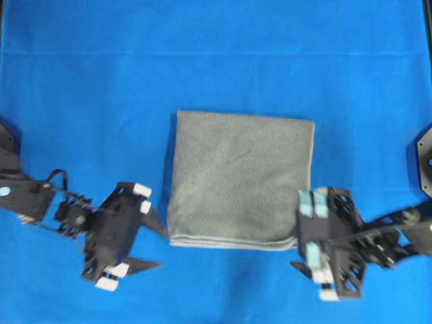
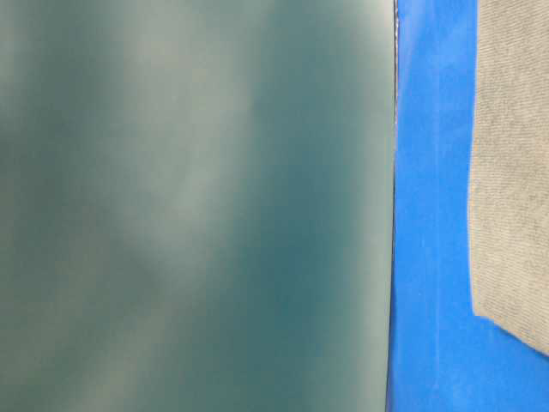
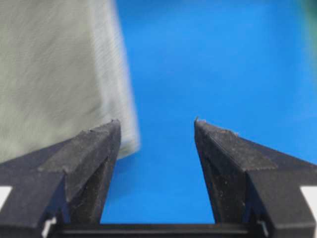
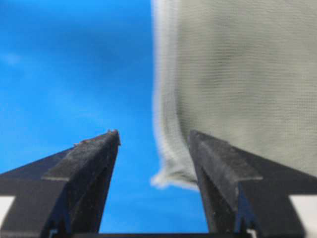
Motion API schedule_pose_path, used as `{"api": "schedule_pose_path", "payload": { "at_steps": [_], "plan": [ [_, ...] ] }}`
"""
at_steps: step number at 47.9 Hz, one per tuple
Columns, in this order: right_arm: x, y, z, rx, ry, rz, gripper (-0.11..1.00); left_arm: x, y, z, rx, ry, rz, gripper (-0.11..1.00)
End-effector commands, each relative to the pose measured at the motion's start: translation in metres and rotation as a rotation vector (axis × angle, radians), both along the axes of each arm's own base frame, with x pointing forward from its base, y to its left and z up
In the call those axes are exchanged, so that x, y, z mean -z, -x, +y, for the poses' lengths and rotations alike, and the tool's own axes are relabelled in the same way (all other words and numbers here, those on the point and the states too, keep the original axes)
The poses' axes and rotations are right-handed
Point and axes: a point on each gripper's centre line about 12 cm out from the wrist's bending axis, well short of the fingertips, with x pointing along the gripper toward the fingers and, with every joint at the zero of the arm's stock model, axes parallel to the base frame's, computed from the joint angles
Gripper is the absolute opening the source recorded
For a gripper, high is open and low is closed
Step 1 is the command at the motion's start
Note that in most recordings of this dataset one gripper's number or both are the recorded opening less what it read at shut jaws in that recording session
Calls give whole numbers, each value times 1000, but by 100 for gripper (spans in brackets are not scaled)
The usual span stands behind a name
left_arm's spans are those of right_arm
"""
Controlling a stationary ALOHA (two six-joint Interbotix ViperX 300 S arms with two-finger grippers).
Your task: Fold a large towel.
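The towel (image 1: 239,177) lies folded into a grey-green rectangle in the middle of the blue sheet (image 1: 216,61), with its layered edges along the near side. My left gripper (image 1: 163,248) is at the towel's near-left corner and is open. In the left wrist view the left gripper (image 3: 156,121) has only blue sheet between its fingers, and the towel (image 3: 54,74) ends by the left finger. My right gripper (image 1: 297,248) is open at the near-right corner. In the right wrist view the right gripper (image 4: 154,132) stands over the towel (image 4: 237,74), whose loose corner shows in the gap, ungripped.
The blue sheet covers the whole work surface around the towel. In the table-level view a blurred grey-green surface (image 2: 189,206) fills the left two thirds. Right of it show a strip of blue sheet (image 2: 433,215) and part of the towel (image 2: 515,172).
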Motion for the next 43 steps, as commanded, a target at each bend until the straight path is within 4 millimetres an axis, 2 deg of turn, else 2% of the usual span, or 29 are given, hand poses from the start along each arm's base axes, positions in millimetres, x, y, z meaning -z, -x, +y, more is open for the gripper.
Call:
{"api": "schedule_pose_path", "payload": {
  "at_steps": [1, 8, 14, 21, 26, 31, 36, 43],
  "plan": [
    [-37, 4, 3, 6, -12, -53, 61, -36, 4, -5, 22, 32, -90, 57],
    [-79, 21, -13, 19, 1, -137, 61, -81, 17, -1, 40, 59, -213, 57],
    [-113, 39, -31, 3, 24, -275, 61, -119, 32, 10, 49, 56, -330, 57],
    [-149, 68, -57, -6, 56, -454, 61, -151, 56, 32, 41, 8, -449, 57],
    [-169, 88, -75, 5, 79, -557, 61, -167, 78, 58, -14, -22, -538, 57],
    [-177, 111, -97, 47, 122, -617, 61, -178, 104, 81, -78, -30, -601, 57],
    [-170, 132, -116, 88, 151, -638, 61, -181, 134, 99, -133, -38, -633, 57],
    [-149, 152, -132, 126, 147, -665, 60, -164, 167, 115, -198, -41, -643, 57]
  ]
}}
